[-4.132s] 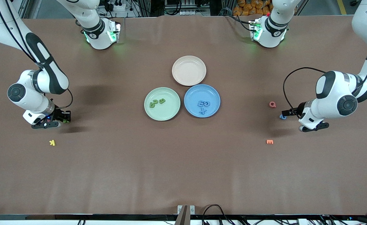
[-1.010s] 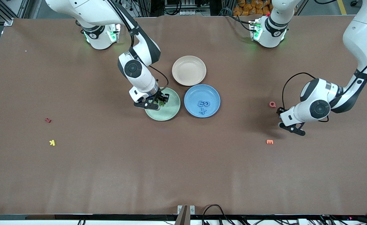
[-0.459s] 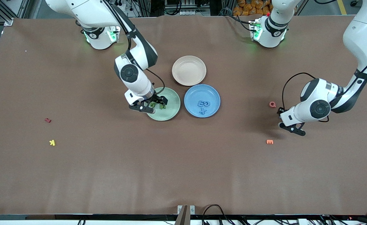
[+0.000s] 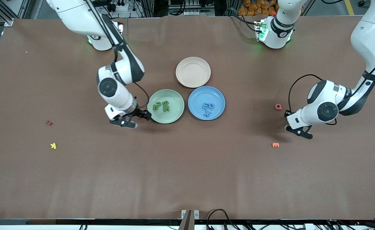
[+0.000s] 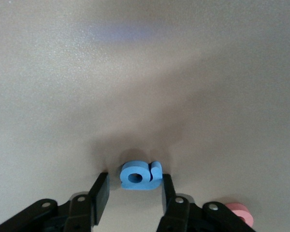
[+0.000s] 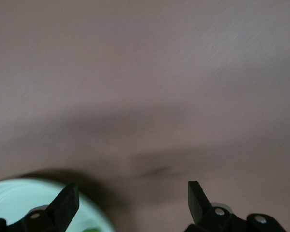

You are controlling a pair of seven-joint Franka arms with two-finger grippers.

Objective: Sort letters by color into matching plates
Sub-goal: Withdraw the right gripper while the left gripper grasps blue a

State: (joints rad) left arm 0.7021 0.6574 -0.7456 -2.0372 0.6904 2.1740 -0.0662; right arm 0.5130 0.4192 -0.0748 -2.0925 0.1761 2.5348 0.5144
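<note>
A blue letter (image 5: 141, 176) lies on the table between the fingers of my left gripper (image 5: 134, 177), low over the table (image 4: 294, 130). One finger (image 5: 166, 189) touches it and a gap remains at the other; the front view hides this letter. The mint green plate (image 4: 174, 115) holds green letters (image 4: 162, 105). The blue plate (image 4: 218, 99) beside it holds blue letters (image 4: 208, 108). My right gripper (image 4: 134, 118) is open and empty just outside the green plate's rim (image 6: 14, 195), toward the right arm's end (image 6: 131, 192).
A beige-pink plate (image 4: 193, 72) sits farther from the front camera than the two plates. A pink letter (image 4: 278, 106) (image 5: 240, 213) and an orange letter (image 4: 275, 145) lie close to my left gripper. A red letter (image 4: 49, 122) and a yellow K (image 4: 53, 146) lie at the right arm's end.
My right gripper opened over the green plate, left a green letter in it and drew back off the plate toward the right arm's end. The left arm has turned and come down toward the table.
</note>
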